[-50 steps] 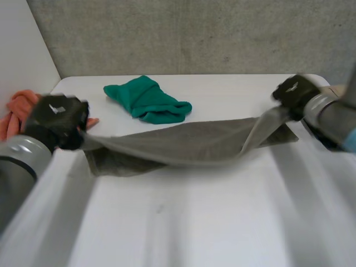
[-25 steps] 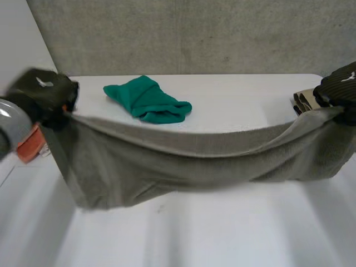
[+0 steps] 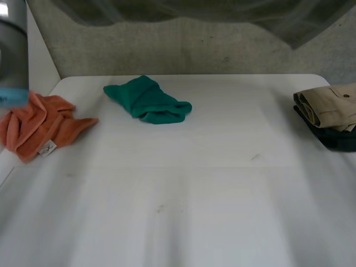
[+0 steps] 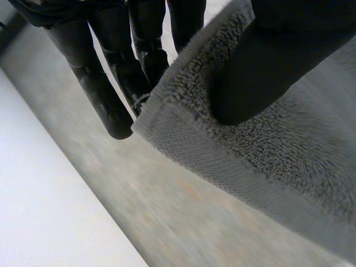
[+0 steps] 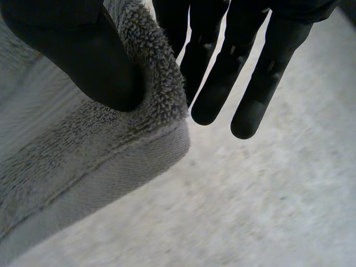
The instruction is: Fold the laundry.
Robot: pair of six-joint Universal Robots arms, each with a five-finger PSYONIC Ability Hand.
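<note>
High across the far side of the head view, I see a grey towel [image 3: 183,11] stretched in the air above the white table [image 3: 183,183], well clear of it. My left arm [image 3: 12,50], grey with a light-blue cap, stands at the far left. On the table, a crumpled green cloth [image 3: 147,101] lies near the far edge, left of centre. A bunched orange cloth [image 3: 39,127] with a small white label sits at the left edge. At the right edge, a folded beige garment [image 3: 328,105] rests on a dark folded one [image 3: 336,139].

Through the left wrist view, the left hand [image 4: 267,61] pinches a corner of the towel. Its thumb presses on the fluffy pile, and its straight fingers [image 4: 100,83] sit behind the hemmed edge.

Through the right wrist view, the right hand [image 5: 78,50] pinches another corner the same way. Its thumb is on the pile, and its straight fingers [image 5: 217,89] are behind the cloth, just past the hem.
</note>
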